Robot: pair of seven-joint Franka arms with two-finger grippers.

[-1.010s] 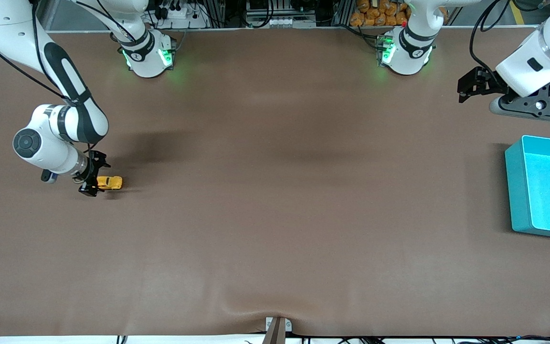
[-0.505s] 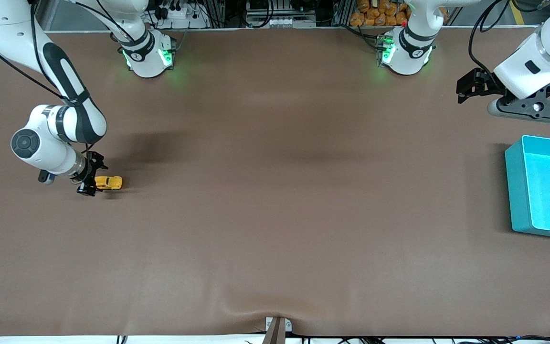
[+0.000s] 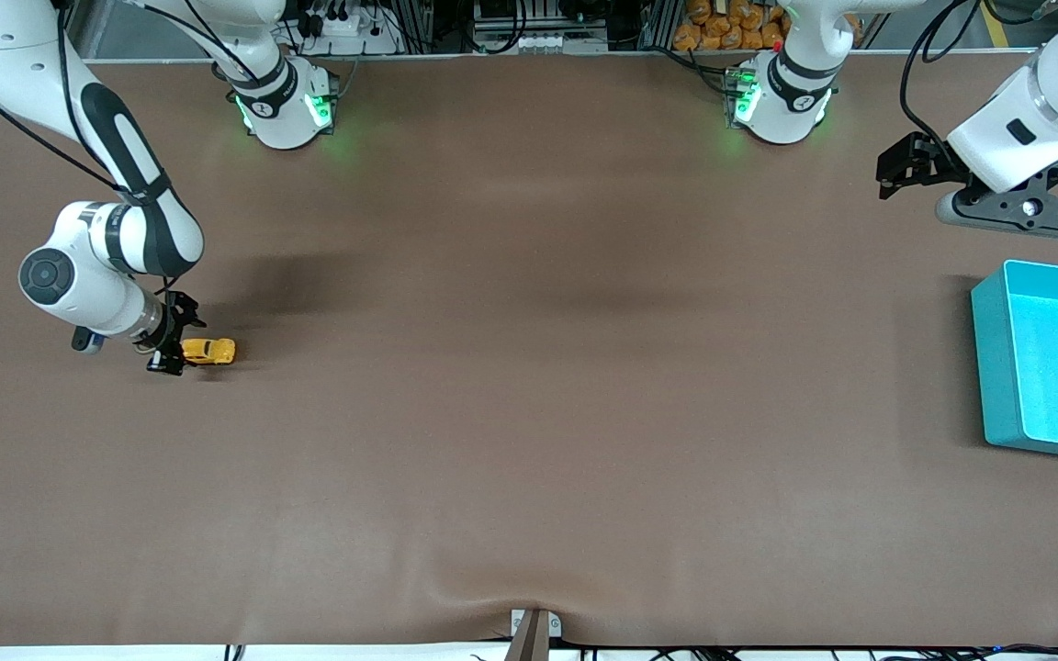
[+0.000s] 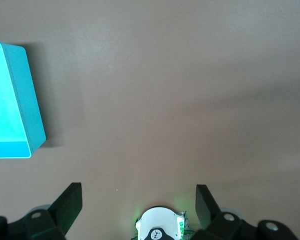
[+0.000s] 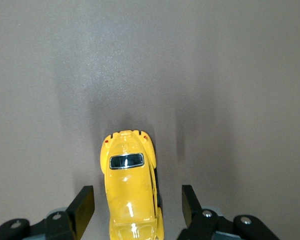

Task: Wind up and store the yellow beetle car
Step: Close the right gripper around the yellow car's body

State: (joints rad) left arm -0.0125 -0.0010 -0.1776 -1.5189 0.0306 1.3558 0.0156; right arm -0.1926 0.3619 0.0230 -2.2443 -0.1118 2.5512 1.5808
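Note:
The yellow beetle car point(image 3: 209, 351) stands on the brown table near the right arm's end. My right gripper point(image 3: 171, 344) is low at the table, with one finger on each side of the car's end. In the right wrist view the yellow beetle car point(image 5: 132, 190) lies between the fingers of my right gripper point(image 5: 135, 200), and a strip of bare table shows on both sides; the jaws are open and not touching it. My left gripper point(image 3: 892, 170) hangs open and holds nothing, over the table by the teal bin; in its own view there is bare table, with the teal bin at the left edge.
A teal bin point(image 3: 993, 367) stands at the left arm's end of the table, with nothing showing inside; the teal bin point(image 4: 27, 100) also shows in the left wrist view. The two arm bases point(image 3: 283, 106) point(image 3: 779, 101) stand along the table's top edge.
The right gripper's jaws have narrowed around the car and the hand has shifted slightly along it. The car has not moved. The left arm has drifted slightly.

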